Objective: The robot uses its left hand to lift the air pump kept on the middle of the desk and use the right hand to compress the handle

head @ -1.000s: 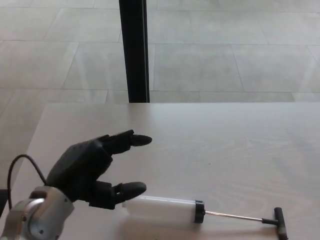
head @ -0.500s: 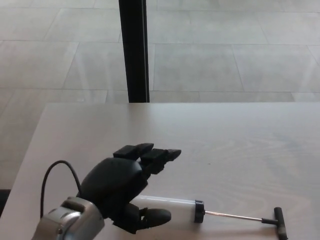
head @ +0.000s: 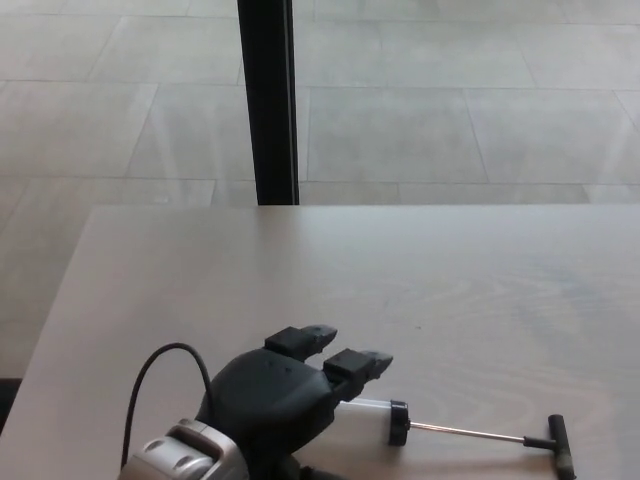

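Fingers (head: 340, 355) of left hand (head: 275, 395) spread apart, arched over air pump (head: 365, 422) barrel; grasp unclear.

I can read no text, label, brand, number or sign anywhere in my head view. The translucent white air pump cylinder with its black end cap (head: 372, 422) shows a plain barrel with no print that I can make out, and its thin metal rod with the black T-shaped handle (head: 558, 444) is bare as well. My black left hand (head: 285, 400) carries no visible marking on its shell or on its fingers (head: 358, 364). The pale wood-grain worktop (head: 400, 270) has no sticker or lettering, and the black vertical post (head: 268, 100) and the grey tiled floor (head: 450, 100) behind it are unmarked too.
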